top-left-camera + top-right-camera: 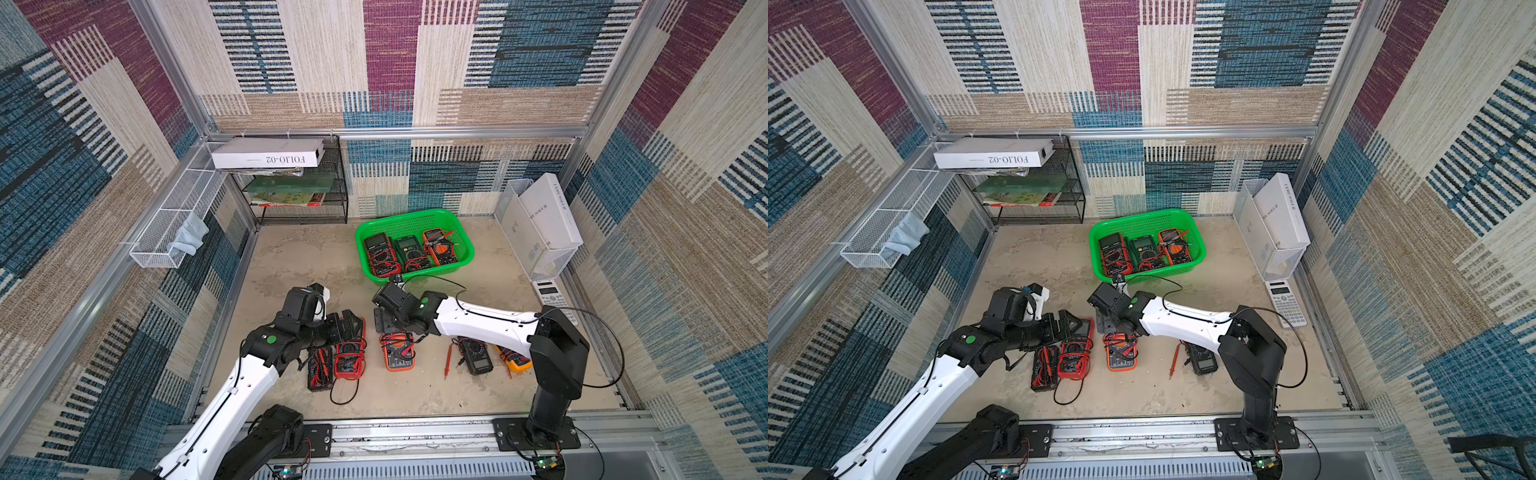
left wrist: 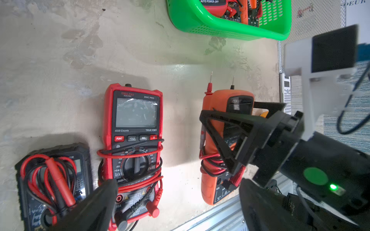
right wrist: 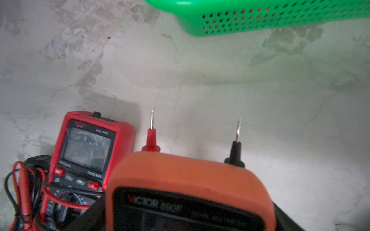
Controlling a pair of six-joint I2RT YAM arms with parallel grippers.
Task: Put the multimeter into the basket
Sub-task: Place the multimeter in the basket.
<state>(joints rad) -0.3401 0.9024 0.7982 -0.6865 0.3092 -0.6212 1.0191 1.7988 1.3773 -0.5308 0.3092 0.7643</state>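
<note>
The green basket (image 1: 464,232) (image 1: 1198,245) (image 2: 200,24) (image 3: 260,20) stands at the back and holds three multimeters side by side. An orange multimeter (image 1: 399,359) (image 1: 1120,360) (image 2: 212,104) (image 3: 180,172) wrapped in red and black leads is held up off the table in front of it. My right gripper (image 1: 395,328) (image 1: 1113,325) (image 2: 240,110) (image 3: 186,212) straddles its upper half, fingers against both sides, shut on it. My left gripper (image 1: 350,326) (image 1: 1065,325) (image 2: 178,186) hangs open over a red multimeter (image 1: 351,353) (image 1: 1075,353) (image 2: 136,120) (image 3: 88,148), holding nothing.
A black multimeter with coiled leads (image 1: 320,370) (image 2: 52,176) lies left of the red one. Under the right arm lie another black multimeter (image 1: 478,357), a yellow one (image 1: 515,359) and a loose red probe (image 1: 448,359). A calculator (image 1: 552,295), file box (image 1: 536,224) and black rack (image 1: 299,183) line the edges.
</note>
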